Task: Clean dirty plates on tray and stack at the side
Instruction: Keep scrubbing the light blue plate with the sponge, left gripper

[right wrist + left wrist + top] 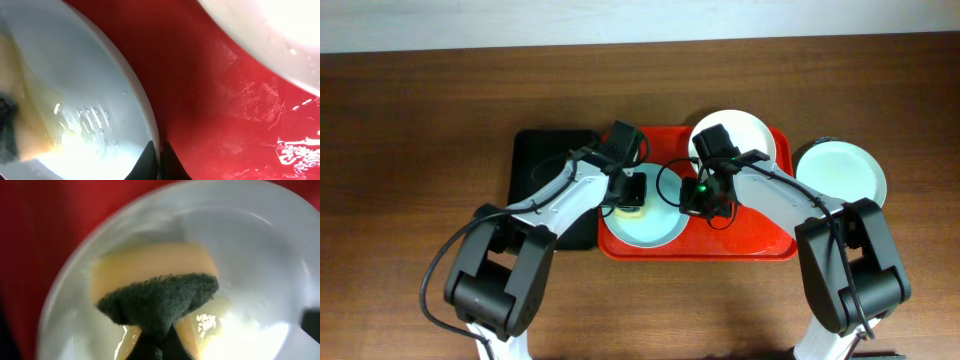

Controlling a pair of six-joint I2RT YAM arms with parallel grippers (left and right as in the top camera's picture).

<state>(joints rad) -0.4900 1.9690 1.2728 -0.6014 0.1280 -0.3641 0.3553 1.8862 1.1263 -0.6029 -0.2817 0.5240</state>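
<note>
Overhead, the red tray [760, 235] sat mid-table with a black tray [542, 160] touching its left side, both on the brown table [410, 110]. A mint plate [655, 228] lay in the red tray's front left part, a white plate [748, 135] at its back right, and a second mint plate [842, 172] rested on the table just beside the tray's right edge. The left gripper [632, 192] was down over the mint plate's left side with a sponge [623, 209] under it. The right gripper [705, 197] sat at that plate's right rim.

Left wrist view: the gripper [157, 342] was pinched tight on the sponge [160, 292], dark green pad facing the camera, yellow foam behind, pressed on the mint plate [245, 245]. The plate shone wet with a yellowish film near the sponge. Red tray [35, 235] showed behind.

Right wrist view: the gripper [160, 157] stood narrow, its fingertips [148, 161] either side of the mint plate's [85, 65] rim, clamping it. Droplets glistened on the plate, and the sponge [15, 130] showed at the far left. The tray [215, 110] floor was streaked with water, and the white plate [275, 30] filled the upper right corner.
</note>
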